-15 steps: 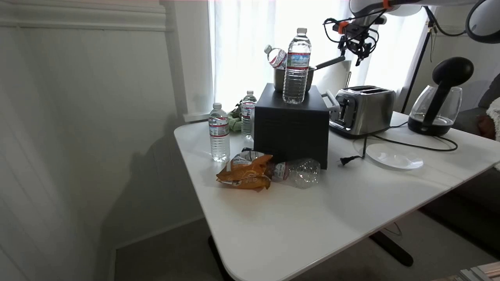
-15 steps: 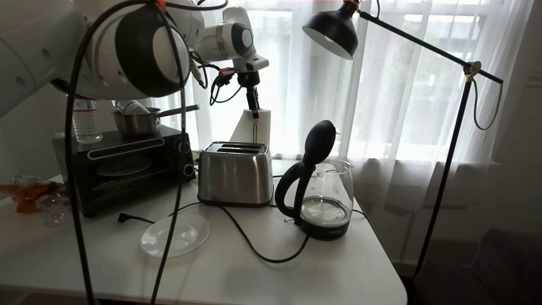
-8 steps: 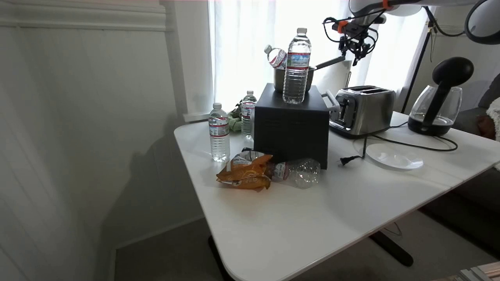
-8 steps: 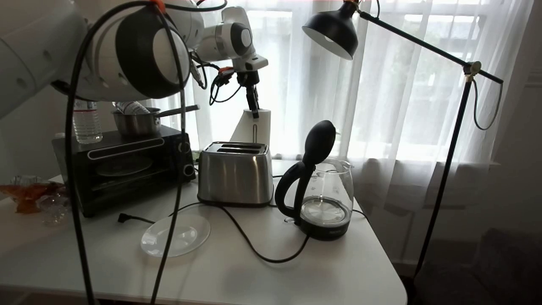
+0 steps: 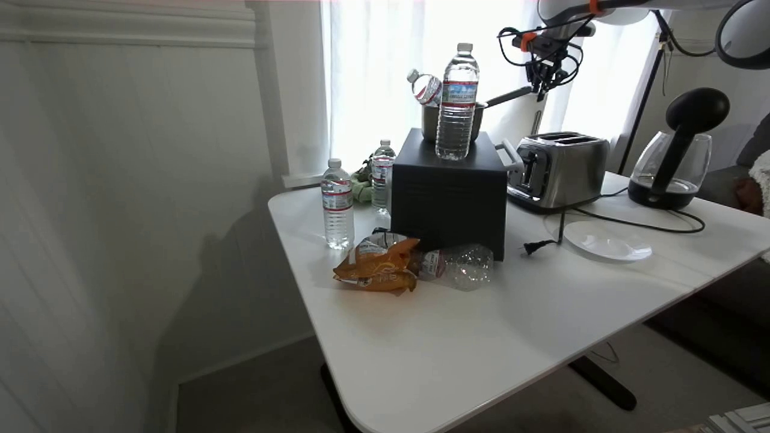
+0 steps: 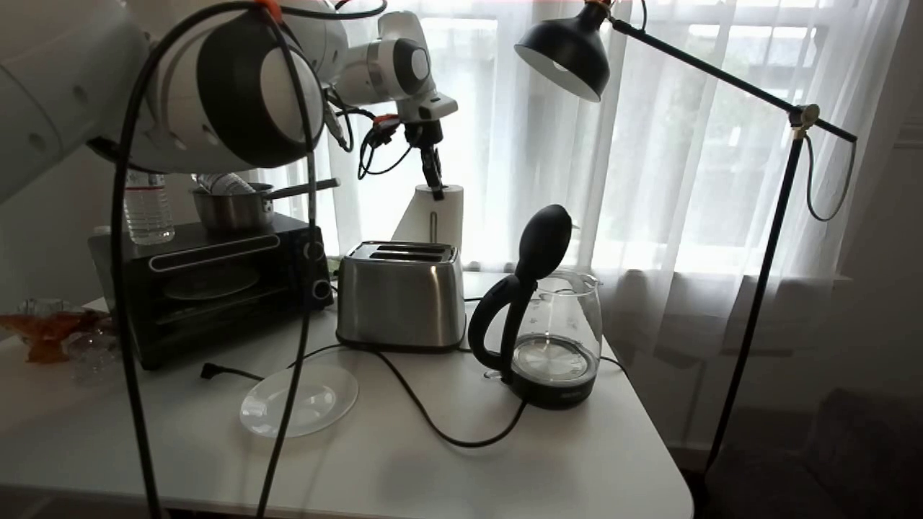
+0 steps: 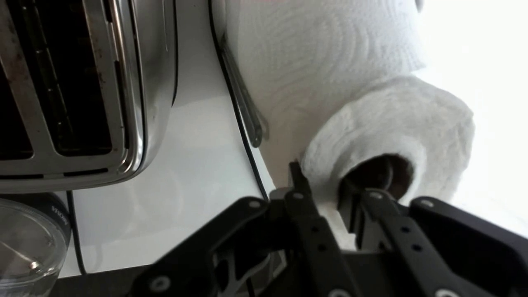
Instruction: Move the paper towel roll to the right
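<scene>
The white paper towel roll (image 6: 449, 216) stands behind the toaster by the window, a loose sheet hanging off its side. From the wrist view I look down on its round top (image 7: 437, 119) and dark hollow core. My gripper (image 7: 319, 175) is shut on the roll's wall: one finger reaches into the core and the other lies along the outside. In both exterior views the gripper (image 6: 436, 193) points down at the roll's top. The roll's lower part is hidden by the toaster.
A silver toaster (image 6: 400, 299) stands close in front of the roll, with a glass kettle (image 6: 555, 360) beside it. A black toaster oven (image 5: 448, 204) carries a pot and bottles. A thin metal rod (image 7: 247, 111) runs alongside the roll. A black lamp (image 6: 570, 54) hangs near the window.
The fingers have come together onto the roll's wall. In an exterior view the roll's top has shifted very slightly to the right; the arm has hardly moved.
</scene>
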`<state>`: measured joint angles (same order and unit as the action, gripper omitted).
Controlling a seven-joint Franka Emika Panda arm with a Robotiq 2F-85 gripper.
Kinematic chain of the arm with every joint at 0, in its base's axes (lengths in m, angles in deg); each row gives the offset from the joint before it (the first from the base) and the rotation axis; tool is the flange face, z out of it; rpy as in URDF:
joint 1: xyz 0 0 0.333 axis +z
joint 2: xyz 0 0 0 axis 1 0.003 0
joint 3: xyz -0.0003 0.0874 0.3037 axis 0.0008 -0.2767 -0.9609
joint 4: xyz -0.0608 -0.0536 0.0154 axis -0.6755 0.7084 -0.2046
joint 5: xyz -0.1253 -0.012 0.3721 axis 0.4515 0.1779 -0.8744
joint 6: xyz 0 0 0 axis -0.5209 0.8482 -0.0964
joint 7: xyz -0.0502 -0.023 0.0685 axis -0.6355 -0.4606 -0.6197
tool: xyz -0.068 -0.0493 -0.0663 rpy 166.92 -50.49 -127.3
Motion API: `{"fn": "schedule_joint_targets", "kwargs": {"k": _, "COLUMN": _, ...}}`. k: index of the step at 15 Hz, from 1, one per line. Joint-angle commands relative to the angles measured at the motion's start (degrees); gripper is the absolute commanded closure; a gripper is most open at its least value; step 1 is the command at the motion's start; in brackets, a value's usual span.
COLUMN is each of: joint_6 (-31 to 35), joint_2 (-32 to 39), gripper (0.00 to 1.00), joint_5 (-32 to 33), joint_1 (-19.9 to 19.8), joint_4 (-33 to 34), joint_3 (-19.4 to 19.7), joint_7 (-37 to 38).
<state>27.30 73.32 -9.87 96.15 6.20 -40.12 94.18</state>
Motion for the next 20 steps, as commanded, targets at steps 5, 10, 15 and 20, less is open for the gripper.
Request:
{"fn": "schedule_joint_targets", "kwargs": {"k": 5, "joint_6": -2.9, "joint_2": -2.0, "gripper": 0.92, "joint_5": 0.8, "joint_1": -0.1, "joint_4": 3.2, "joint_3": 1.9, "joint_7": 0.9}}
{"fn": "schedule_joint_targets", "kwargs": {"k": 10, "joint_6": -10.9, "joint_2": -2.6, "gripper": 0.92, "joint_5": 0.8, "joint_1": -0.9, "joint_4": 10.5, "joint_3": 1.4, "joint_7": -0.6}}
{"fn": "schedule_joint_targets", "kwargs": {"k": 15, "joint_6": -13.7, "joint_2": -9.0, "gripper": 0.92, "joint_5": 1.3, "joint_1": -0.2, "joint_4": 7.4, "joint_3": 1.5, "joint_7": 0.8}}
{"fn": "schedule_joint_targets", "kwargs": {"k": 20, "joint_6": -13.1, "joint_2": -12.1, "gripper": 0.92, "joint_5": 1.3, "joint_1": -0.3, "joint_4": 7.7, "joint_3": 1.4, "joint_7": 2.6}}
